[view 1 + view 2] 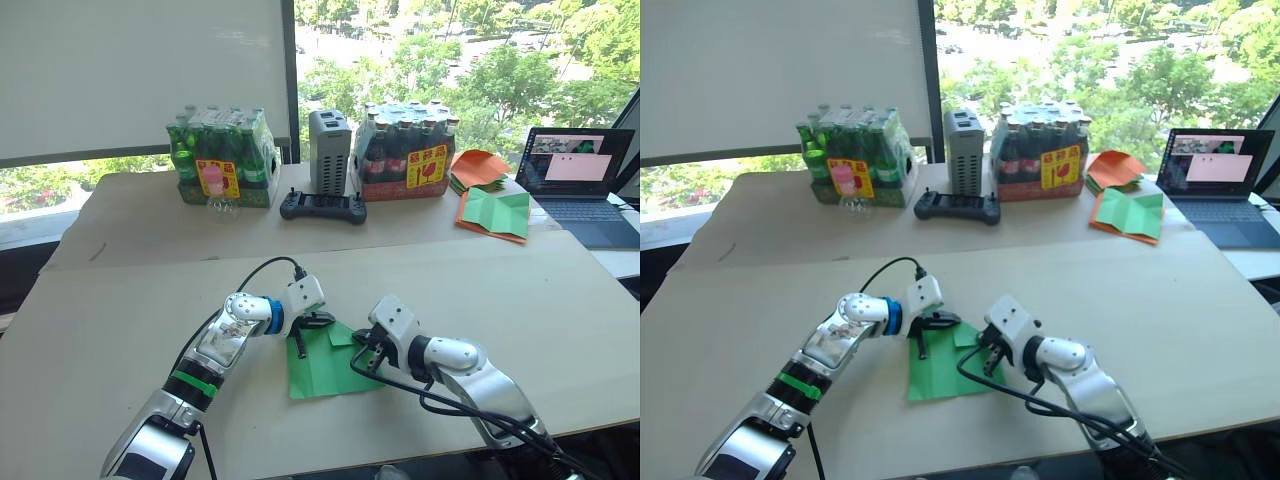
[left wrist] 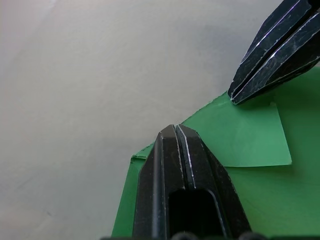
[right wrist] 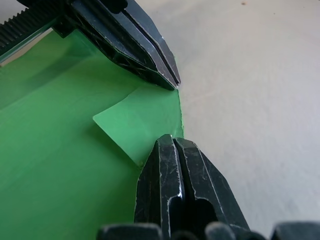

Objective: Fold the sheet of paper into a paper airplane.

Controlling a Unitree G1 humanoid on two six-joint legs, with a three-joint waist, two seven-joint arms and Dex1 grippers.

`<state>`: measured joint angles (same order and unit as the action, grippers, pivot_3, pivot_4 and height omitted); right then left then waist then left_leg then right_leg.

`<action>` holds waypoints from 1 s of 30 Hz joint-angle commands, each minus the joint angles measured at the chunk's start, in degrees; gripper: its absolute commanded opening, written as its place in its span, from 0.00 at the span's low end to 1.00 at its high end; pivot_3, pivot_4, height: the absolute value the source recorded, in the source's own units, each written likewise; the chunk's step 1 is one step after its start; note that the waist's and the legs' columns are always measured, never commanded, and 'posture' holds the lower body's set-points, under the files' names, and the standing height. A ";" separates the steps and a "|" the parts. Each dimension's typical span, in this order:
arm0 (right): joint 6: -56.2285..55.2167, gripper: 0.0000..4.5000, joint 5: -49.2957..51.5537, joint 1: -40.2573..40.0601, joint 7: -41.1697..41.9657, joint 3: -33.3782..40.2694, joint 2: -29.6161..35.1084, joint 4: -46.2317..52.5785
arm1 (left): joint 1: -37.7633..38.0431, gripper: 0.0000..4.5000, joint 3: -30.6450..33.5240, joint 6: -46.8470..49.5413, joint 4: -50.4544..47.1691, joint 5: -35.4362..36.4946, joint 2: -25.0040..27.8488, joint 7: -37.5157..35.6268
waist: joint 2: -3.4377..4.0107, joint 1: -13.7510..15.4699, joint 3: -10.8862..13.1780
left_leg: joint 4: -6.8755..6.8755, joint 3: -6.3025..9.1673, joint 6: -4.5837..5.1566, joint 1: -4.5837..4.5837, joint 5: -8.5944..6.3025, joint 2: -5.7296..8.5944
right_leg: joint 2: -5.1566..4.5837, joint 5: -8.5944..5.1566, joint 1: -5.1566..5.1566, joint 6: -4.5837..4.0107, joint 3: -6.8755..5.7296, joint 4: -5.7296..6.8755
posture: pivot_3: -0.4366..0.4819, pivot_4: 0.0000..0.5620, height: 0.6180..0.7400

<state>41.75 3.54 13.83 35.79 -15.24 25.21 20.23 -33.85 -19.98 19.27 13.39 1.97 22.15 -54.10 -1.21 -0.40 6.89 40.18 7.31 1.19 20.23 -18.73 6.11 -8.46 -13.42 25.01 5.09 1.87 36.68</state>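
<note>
Partly hidden under both arms: thin bright green sheet of paper (image 1: 330,372), flat on beige tabletop (image 1: 120,300), corner folded over. Left gripper (image 2: 175,129) and right gripper (image 3: 173,138) closed, pressing that flap's edge.

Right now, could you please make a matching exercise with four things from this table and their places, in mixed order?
Things:
1. sheet of paper
2. laptop
3. black controller
4. green bottle pack

Places:
A. right edge of the table, open
B. far side, left of the grey box
C. under the tips of the left gripper and the right gripper
D. in front of the grey box

Pairs: 1-C, 2-A, 3-D, 4-B
</note>
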 commanded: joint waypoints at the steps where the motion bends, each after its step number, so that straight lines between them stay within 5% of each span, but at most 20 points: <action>1: 3.72 0.01 0.35 -2.44 -0.28 0.27 1.67 -0.21 | 1.15 0.00 -1.27 0.72 0.32 -1.18 0.40 -0.63 | -0.01 0.05 -0.02 | 0.00 0.00 0.00 0.00 0.00 0.00 | 0.00 0.00 0.00 0.00 0.00 0.00 | 0.48 0.27 0.96; 23: 9.43 0.01 4.74 -4.21 -0.82 2.45 5.41 6.83 | 0.50 0.00 -1.26 0.11 1.45 -1.23 0.21 -0.97 | -0.02 0.51 -0.05 | 0.00 -0.01 0.01 -0.01 0.00 -0.01 | 0.00 0.00 -0.01 0.00 0.00 -0.07 | 0.48 0.27 0.96; 30: 3.60 0.01 11.02 -3.36 2.49 5.14 3.18 10.22 | 0.33 0.00 -1.26 -0.17 1.75 -1.36 0.16 -0.90 | -0.03 0.52 -0.04 | 0.00 -0.01 0.01 0.00 0.00 -0.01 | 0.00 0.00 0.01 0.00 0.01 -0.12 | 0.48 0.27 0.96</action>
<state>48.55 12.25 10.32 36.71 -11.58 28.82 27.70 -33.87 -20.18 18.74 13.57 1.98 22.14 -54.71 -1.23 0.12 6.84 40.17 7.30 1.20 20.23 -18.74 6.09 -8.46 -13.43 25.02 5.09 1.87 36.56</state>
